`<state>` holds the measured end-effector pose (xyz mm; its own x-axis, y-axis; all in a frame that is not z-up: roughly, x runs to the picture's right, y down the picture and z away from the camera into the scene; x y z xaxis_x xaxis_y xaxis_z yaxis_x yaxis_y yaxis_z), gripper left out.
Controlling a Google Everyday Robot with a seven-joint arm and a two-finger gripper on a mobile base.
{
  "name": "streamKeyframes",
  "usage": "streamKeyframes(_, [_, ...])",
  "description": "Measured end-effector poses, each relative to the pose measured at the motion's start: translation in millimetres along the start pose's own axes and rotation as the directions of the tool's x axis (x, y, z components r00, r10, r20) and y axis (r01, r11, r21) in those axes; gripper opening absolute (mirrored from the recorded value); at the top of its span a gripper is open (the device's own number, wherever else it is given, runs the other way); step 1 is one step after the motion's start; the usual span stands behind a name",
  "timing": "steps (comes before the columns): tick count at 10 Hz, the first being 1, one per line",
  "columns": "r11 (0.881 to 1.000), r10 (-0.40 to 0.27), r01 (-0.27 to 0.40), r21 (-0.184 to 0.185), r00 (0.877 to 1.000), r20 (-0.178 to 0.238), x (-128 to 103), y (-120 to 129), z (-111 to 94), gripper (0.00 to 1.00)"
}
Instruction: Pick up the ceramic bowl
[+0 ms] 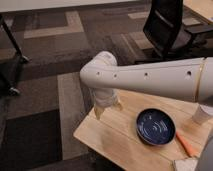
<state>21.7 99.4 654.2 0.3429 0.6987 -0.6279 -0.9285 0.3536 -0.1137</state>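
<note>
The ceramic bowl (156,127) is a shallow, round, dark-blue bowl with faint lighter swirls inside. It sits empty on the light wooden table (117,142), towards the right. My white arm (150,76) reaches in from the right and bends down at the wrist. My gripper (107,110) hangs pointing down over the table's far left corner, a short way left of the bowl and not touching it. Its two beige fingertips (97,113) stand apart and hold nothing.
An orange stick-shaped object (184,144) lies right of the bowl, and a white cup (202,114) stands at the right edge. A black office chair (170,27) stands behind the table. A black wheeled stand (10,60) is at the left, on patterned carpet.
</note>
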Motion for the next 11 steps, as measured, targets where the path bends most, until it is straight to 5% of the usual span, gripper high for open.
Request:
streamKeyframes(2, [1.0,0.001,-0.001,0.005,1.0,-0.004,2,-2,1,0.65])
streamKeyframes(4, [0.998,0.054,-0.053,0.032,0.998,-0.016,21,-34,13,0.65])
streamKeyframes(11, [0.999,-0.039,0.038,-0.024,0.998,-0.045,86,-84,61,0.65])
